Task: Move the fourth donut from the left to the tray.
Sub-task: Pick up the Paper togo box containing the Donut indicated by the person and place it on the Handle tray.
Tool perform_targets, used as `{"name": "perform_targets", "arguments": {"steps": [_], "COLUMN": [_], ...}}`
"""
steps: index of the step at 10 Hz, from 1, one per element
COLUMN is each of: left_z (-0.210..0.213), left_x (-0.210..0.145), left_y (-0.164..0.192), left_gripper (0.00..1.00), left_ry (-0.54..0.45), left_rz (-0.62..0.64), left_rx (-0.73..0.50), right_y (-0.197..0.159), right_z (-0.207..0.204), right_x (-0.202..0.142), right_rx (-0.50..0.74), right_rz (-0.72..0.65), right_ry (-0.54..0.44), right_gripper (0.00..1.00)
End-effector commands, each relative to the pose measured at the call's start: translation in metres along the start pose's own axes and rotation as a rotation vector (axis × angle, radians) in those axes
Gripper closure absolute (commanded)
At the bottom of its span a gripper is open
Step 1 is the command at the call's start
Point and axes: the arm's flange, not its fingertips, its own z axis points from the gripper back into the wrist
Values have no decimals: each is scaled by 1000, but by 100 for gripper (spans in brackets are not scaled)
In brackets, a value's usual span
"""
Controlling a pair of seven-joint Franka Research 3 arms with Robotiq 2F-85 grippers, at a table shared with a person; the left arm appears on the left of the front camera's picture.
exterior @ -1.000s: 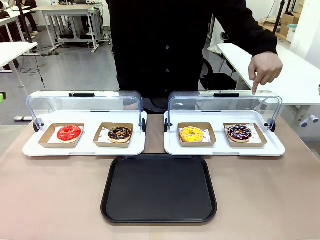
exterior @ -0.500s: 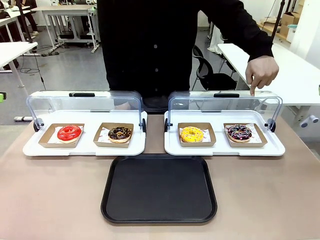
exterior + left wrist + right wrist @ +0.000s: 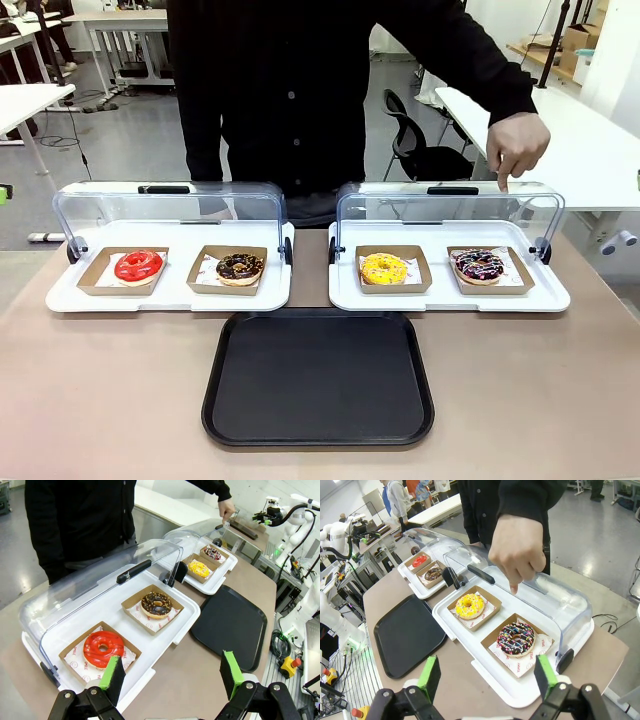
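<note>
Over the near side of the counter (image 3: 462, 687), the robot's right hand (image 3: 487, 677) hangs with its green-padded fingers spread wide, pinching nothing. Just ahead of it, the fourth donut (image 3: 516, 638), chocolate-glazed with pink and white drizzle and coloured sprinkles, sits in its brown cardboard holder (image 3: 491, 639) on a white display tray (image 3: 472, 647) beneath a raised clear lid (image 3: 555, 597). Beyond the donut, the person's hand (image 3: 517, 555) points one finger down over the lid. A yellow donut (image 3: 470, 605) lies in the neighbouring holder, ahead and to the left of the robot's right hand in the wrist view. Farther left of it, the black tray (image 3: 407, 635) rests flat on the counter, well apart from the fourth donut. The robot's left hand (image 3: 171, 674) is likewise spread wide and holds nothing. A red donut (image 3: 102, 647) lies just ahead of it, a chocolate donut (image 3: 156, 605) is beyond that, and the black tray is off to its right.
</note>
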Motion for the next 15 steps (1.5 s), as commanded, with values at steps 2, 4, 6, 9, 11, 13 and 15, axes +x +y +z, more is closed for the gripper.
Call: {"name": "perform_targets", "arguments": {"steps": [2, 4, 6, 9, 11, 13, 15], "left_z": [-1, -1, -1, -1, -1, -1, -1], "left_x": [3, 3, 3, 3, 3, 3, 3], "left_y": [2, 2, 2, 2, 2, 2, 2], "left_gripper": [0, 0, 0, 0, 0, 0, 0], "left_ry": [-26, -26, -26, -26, -26, -26, -26], "left_rz": [-11, -11, -11, -11, -11, -11, -11], "left_rx": [-8, -8, -8, -8, -8, -8, -8], "right_y": [-2, -2, 0, 13, 26, 43, 56], "right_z": [-1, -1, 0, -46, -81, -112, -138], "right_x": [2, 2, 0, 25, 31, 22, 5], "right_rx": [7, 7, 0, 1, -12, 27, 51], "right_rz": [21, 21, 0, 165, 342, 546, 704], "right_ry": [-27, -27, 0, 168, 339, 509, 664], "right_gripper": [0, 0, 0, 0, 0, 0, 0]}}
